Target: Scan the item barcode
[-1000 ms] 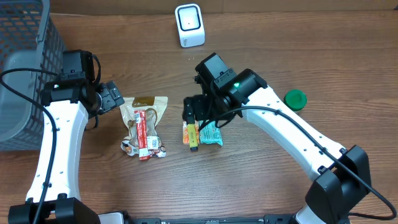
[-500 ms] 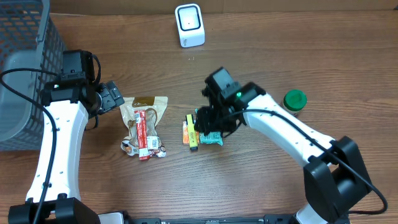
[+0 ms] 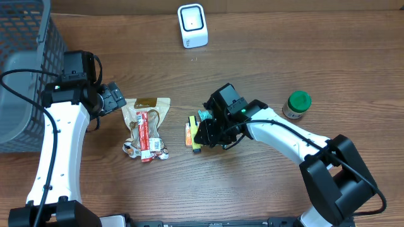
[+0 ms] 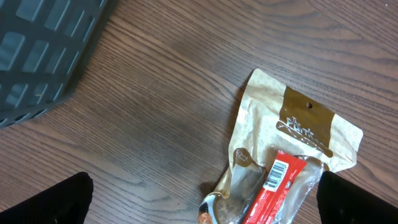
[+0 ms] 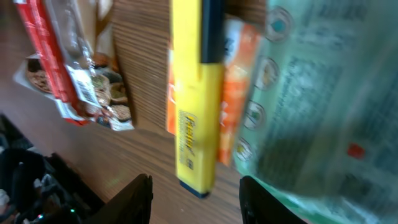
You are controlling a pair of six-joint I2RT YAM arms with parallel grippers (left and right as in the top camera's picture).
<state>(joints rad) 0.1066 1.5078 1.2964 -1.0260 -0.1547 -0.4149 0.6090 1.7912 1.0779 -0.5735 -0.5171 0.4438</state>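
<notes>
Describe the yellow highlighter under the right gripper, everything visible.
The yellow highlighter is a glossy plastic barrel with small dark print and a dark cap at one end. It lies flat, apparently along the top of an orange packet, on the wooden table. The right gripper straddles its other end, jaws apart.

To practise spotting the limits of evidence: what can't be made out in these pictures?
Teal packet: right wrist view, print blurred; overhead, mostly under the right gripper.
Orange item: right wrist view, partly under the yellow highlighter; kind unclear.
Snack pouch: left wrist view, cut off by the bottom edge.
Green-lidded jar: overhead, label too small to read.
</notes>
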